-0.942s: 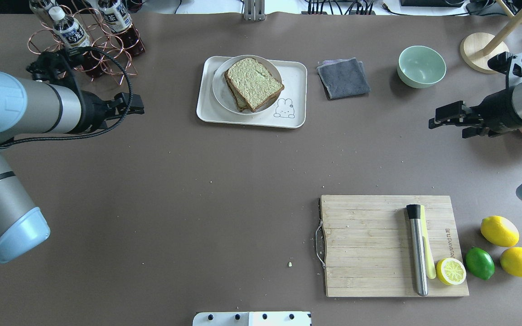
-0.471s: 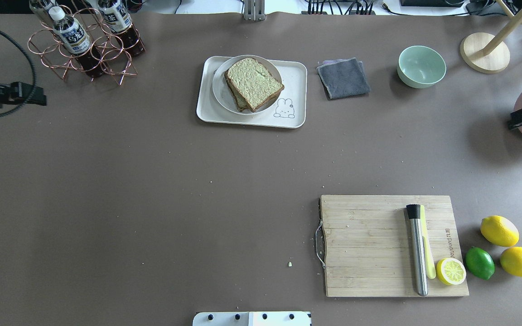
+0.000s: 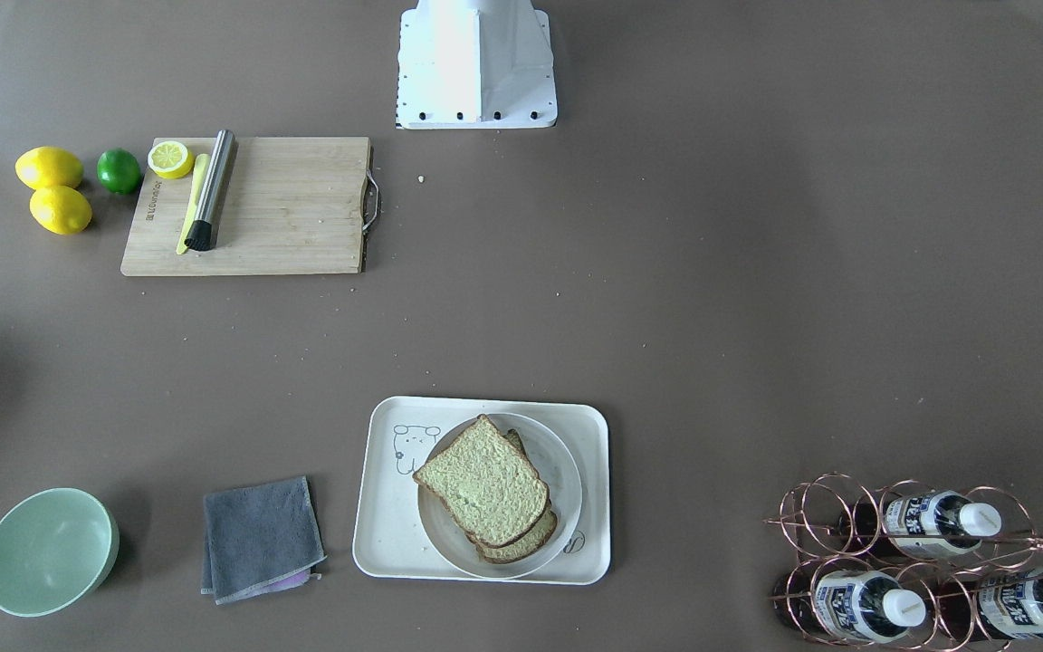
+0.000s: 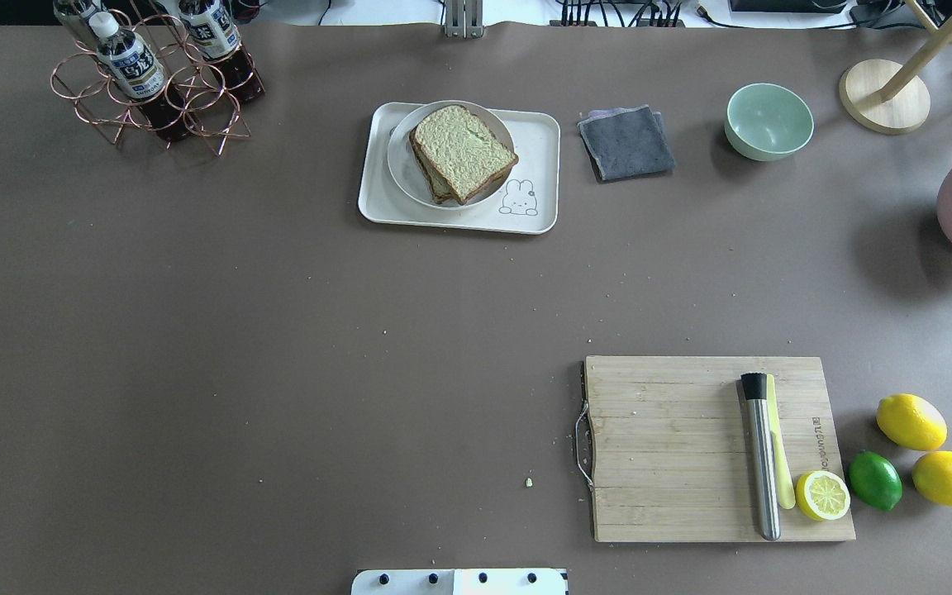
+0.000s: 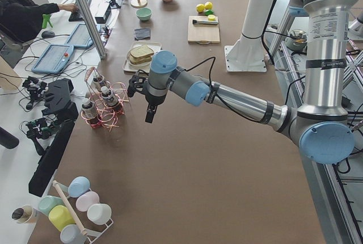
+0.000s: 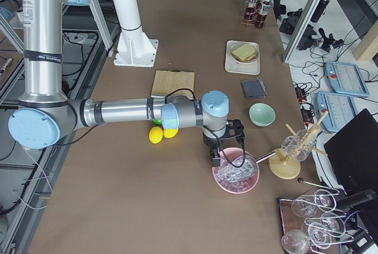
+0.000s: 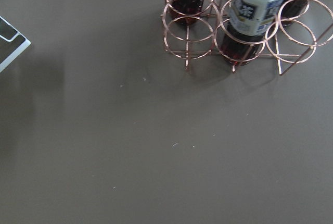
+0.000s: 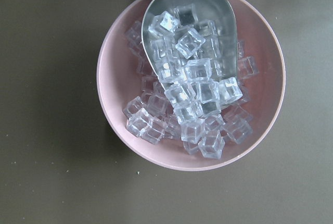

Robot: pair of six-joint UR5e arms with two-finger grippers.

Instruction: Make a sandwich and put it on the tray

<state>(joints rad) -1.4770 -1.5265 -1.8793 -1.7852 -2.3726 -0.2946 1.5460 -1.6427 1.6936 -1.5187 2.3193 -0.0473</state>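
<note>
The sandwich (image 4: 464,153) is two stacked slices of speckled tan bread with dark crust, lying on a round white plate (image 4: 400,165) that sits on the cream tray (image 4: 538,136) at the far middle of the table. It also shows in the front view (image 3: 483,484). No egg shows between the slices. Neither gripper is in the overhead view. My left gripper (image 5: 149,114) hangs over the table beside the bottle rack, far from the tray; I cannot tell whether it is open. My right gripper (image 6: 218,156) hangs over the pink ice bowl; I cannot tell its state either.
A copper rack of bottles (image 4: 154,78) stands far left. A grey cloth (image 4: 626,142), a green bowl (image 4: 768,121) and a wooden stand (image 4: 885,95) lie right of the tray. The pink bowl of ice with a scoop (image 8: 192,78) is far right. A cutting board (image 4: 674,446) with citrus sits near right.
Both arms have drawn outward, the left to the left and the right to the right, and have left the overhead view. The sandwich, plate and tray have not moved.
</note>
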